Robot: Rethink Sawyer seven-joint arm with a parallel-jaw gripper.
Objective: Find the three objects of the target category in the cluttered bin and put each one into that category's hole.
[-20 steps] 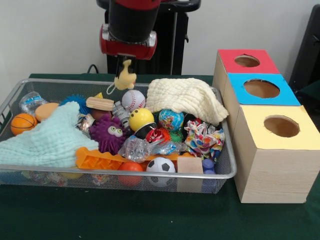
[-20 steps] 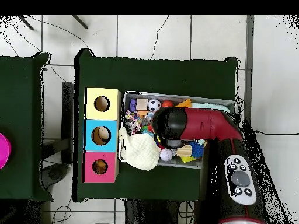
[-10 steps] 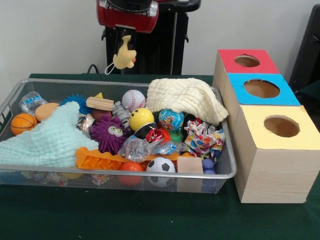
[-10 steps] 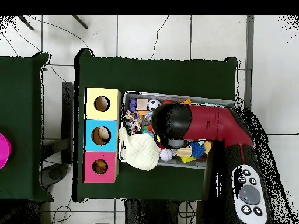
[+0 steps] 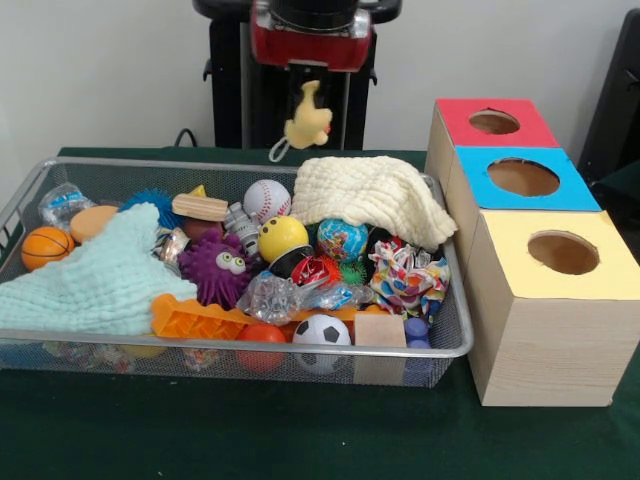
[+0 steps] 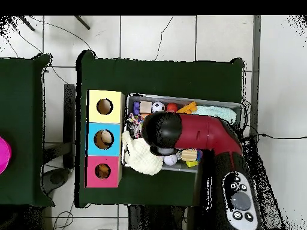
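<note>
the tool (image 5: 309,85) was seen closed on a small yellow rubber duck toy (image 5: 307,120), which hung in the air above the far rim of the silver wire mesh bin (image 5: 452,345), over the cream waffle-weave cloth (image 5: 372,196) draped at the bin's far right corner. a thin white loop was seen dangling from the duck's lower left. from overhead, the red and black arm (image 6: 198,133) was laid across the bin, its dark round end over the cream cloth side, so the duck itself was hidden there.

the bin was set on the dark green surface (image 5: 300,435) and was filled with clutter: a pale mint cloth (image 5: 95,285), a purple spiky googly-eyed ball (image 5: 220,265), a white baseball (image 5: 266,199), a yellow ball (image 5: 282,237), a small black-and-white football (image 5: 321,331) and a mini orange basketball (image 5: 45,246).

just beside the bin, three wooden boxes were lined up, with a red-topped hole (image 5: 494,122), a blue-topped hole (image 5: 523,177) and a yellow-topped hole (image 5: 563,252).
</note>
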